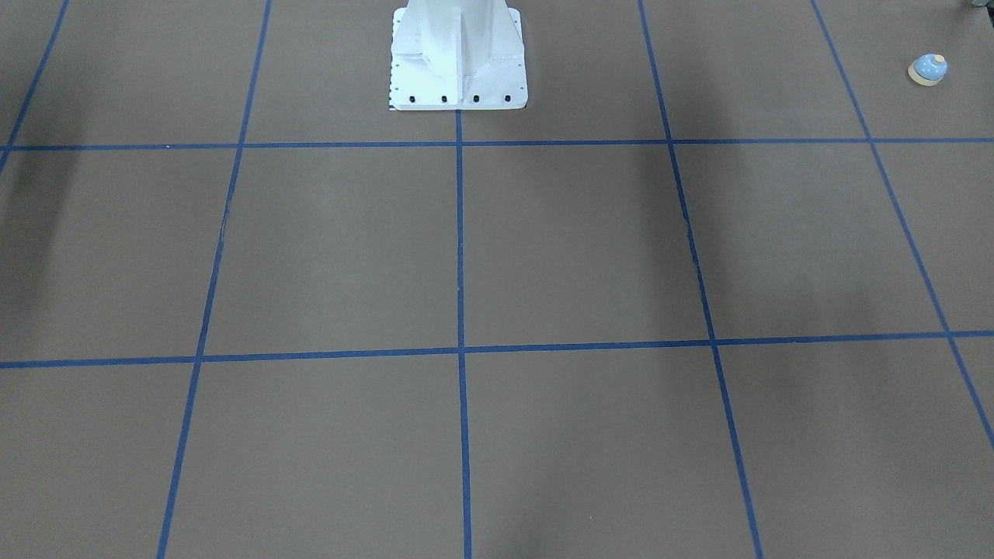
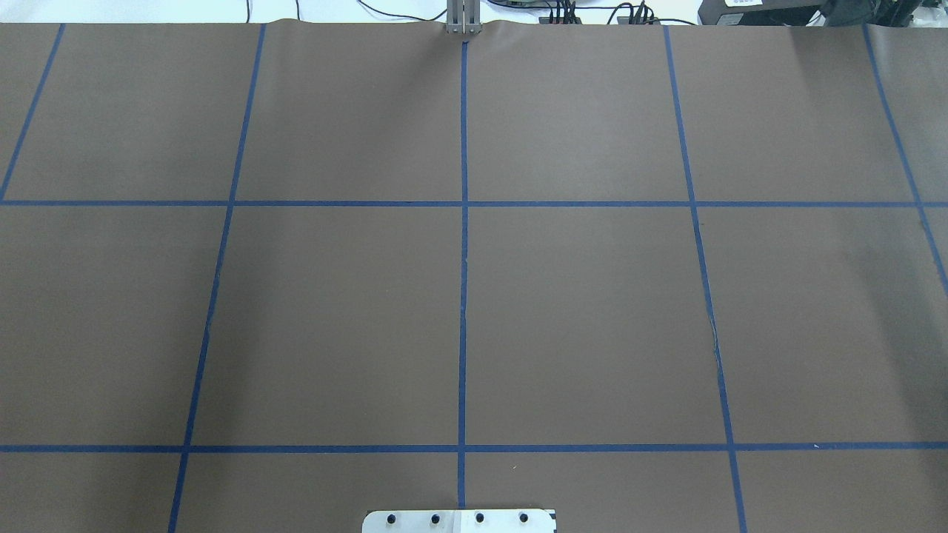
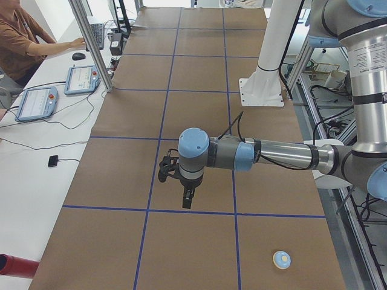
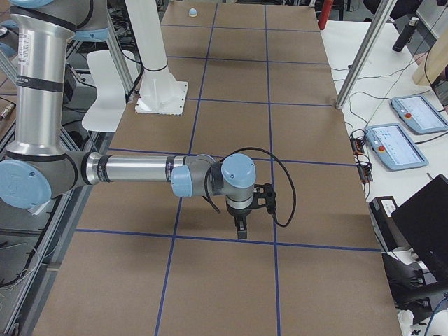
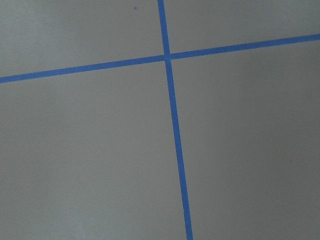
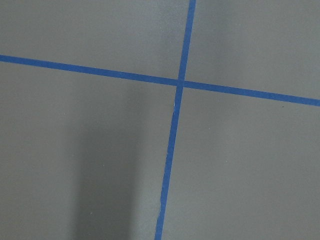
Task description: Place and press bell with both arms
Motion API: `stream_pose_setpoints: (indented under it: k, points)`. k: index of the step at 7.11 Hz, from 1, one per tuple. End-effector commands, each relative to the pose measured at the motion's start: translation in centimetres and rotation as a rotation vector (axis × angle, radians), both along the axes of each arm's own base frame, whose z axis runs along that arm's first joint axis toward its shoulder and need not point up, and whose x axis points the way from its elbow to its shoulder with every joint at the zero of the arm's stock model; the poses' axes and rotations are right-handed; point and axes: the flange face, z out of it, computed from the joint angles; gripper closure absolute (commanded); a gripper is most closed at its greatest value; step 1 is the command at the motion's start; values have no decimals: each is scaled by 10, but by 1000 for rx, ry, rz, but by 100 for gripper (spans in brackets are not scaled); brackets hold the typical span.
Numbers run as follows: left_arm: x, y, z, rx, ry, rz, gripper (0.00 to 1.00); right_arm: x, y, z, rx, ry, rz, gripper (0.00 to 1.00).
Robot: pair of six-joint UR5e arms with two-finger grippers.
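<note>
The small light-blue bell [image 1: 927,69] with a cream base stands on the brown table near the edge on my left side, beside the robot. It also shows in the exterior left view [image 3: 281,260] and, far off, in the exterior right view [image 4: 193,12]. My left gripper [image 3: 188,202] hangs above the table, pointing down, well away from the bell. My right gripper [image 4: 240,231] hangs above the table at the other end, pointing down. Both grippers show only in the side views, so I cannot tell whether they are open or shut. The wrist views show only brown paper and blue tape.
The white pedestal base [image 1: 458,62] stands at the table's robot-side middle. Blue tape lines divide the brown cover into squares. An operator [image 3: 18,36], tablets [image 3: 37,101] and a metal post [image 3: 91,42] are along the far side. A red cylinder [image 3: 15,266] lies at the corner.
</note>
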Motion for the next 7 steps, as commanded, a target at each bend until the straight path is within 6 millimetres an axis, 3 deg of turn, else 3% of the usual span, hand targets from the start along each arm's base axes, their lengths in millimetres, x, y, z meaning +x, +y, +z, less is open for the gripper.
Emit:
stream_pose_setpoints:
  k: [1, 4, 6, 7]
  points:
    - [0, 7, 6, 15, 2, -2, 0, 0, -1, -2, 6, -2, 0, 0]
    - [0, 8, 13, -10, 3, 0, 0, 0, -2, -5, 16, 0, 2, 0]
    - [0, 10, 31, -40, 1, 1, 0, 0, -5, -8, 22, 1, 4, 0]
    - [0, 30, 52, -65, -4, 18, 1, -1, -6, -9, 26, 1, 2, 0]
